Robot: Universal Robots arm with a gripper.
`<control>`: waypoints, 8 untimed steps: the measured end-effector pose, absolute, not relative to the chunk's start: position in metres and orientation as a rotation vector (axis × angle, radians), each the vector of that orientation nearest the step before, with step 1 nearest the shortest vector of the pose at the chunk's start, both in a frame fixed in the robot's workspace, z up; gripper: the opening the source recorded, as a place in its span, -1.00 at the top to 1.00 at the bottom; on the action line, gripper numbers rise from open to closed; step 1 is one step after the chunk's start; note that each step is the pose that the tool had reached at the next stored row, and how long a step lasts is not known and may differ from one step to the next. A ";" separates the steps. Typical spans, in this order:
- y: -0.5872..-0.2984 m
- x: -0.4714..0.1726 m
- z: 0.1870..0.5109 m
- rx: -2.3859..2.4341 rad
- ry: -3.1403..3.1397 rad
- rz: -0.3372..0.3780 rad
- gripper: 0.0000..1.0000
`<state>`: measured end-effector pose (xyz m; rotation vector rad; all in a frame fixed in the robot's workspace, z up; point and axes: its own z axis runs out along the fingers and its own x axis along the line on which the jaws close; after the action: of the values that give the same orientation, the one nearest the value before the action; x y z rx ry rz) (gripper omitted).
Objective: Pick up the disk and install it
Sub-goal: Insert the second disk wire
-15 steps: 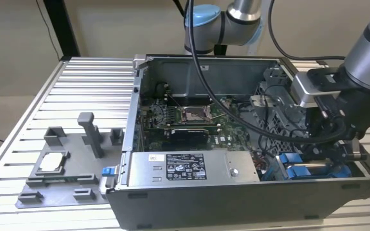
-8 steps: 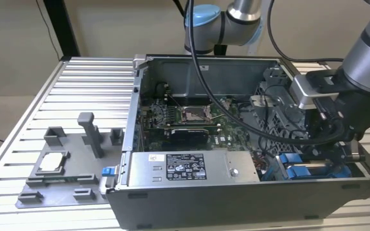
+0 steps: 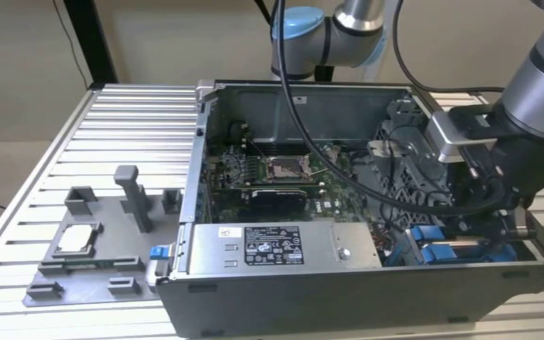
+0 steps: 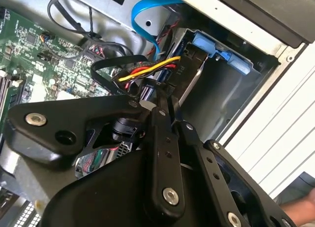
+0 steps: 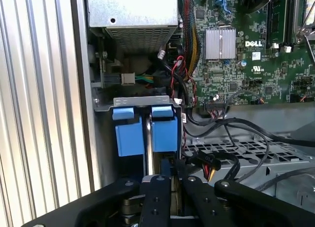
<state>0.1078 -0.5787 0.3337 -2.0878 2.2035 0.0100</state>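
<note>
Right now the arm (image 3: 537,127) reaches down into the open computer case (image 3: 253,297) on the ribbed table (image 3: 111,120), at the case's corner on the exterior view's right. The disk (image 3: 452,251) stands on edge in the drive bay there, and its blue frame shows bright among the black cables (image 3: 367,191). In the first wrist view the disk (image 5: 165,133) sits upright under a grey metal bracket (image 5: 142,101), with a second blue piece (image 5: 129,136) just beside it and a thin silver edge between the two. The claw (image 5: 171,177) hangs right at the near end of the disk, in line with it and very close, possibly touching. Whether the claw is spread, pressed together or pinching the frame, I cannot tell. In the second wrist view the claw (image 4: 167,106) points at the same bay, with a red, yellow and black wire bundle (image 4: 147,72) crossing just past its tip. The green board (image 3: 282,177) lies well apart, toward the middle of the case.
</note>
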 end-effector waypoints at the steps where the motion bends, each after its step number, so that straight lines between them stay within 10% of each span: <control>1: -0.579 0.108 0.334 -2.087 2.204 0.010 -1.00; 8: -0.579 0.108 0.360 -2.082 2.209 0.011 -1.00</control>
<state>0.1077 -0.5787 0.3598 -2.0818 2.2090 0.0107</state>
